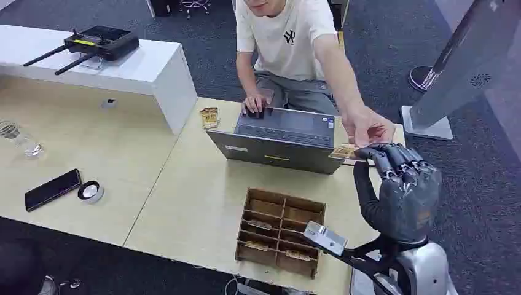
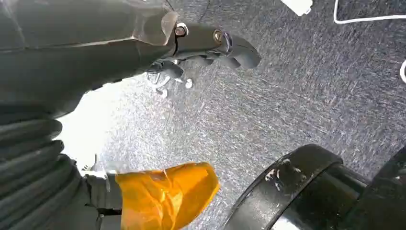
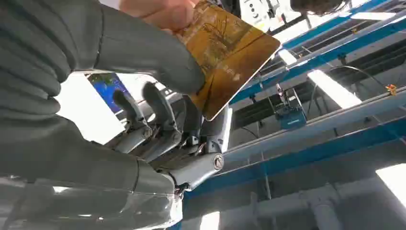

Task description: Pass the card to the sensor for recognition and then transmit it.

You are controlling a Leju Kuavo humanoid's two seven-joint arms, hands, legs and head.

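Card (image 3: 227, 57) pinched by right hand (image 1: 399, 184) thumb and fingers; person's hand (image 1: 367, 128) grips far edge.

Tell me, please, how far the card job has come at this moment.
Picking up looks done: the right hand holds the gold card raised beside the laptop. In hand is the handover: a person's hand touches the same card. Whether the sensor read it cannot be told. Left: releasing the card.
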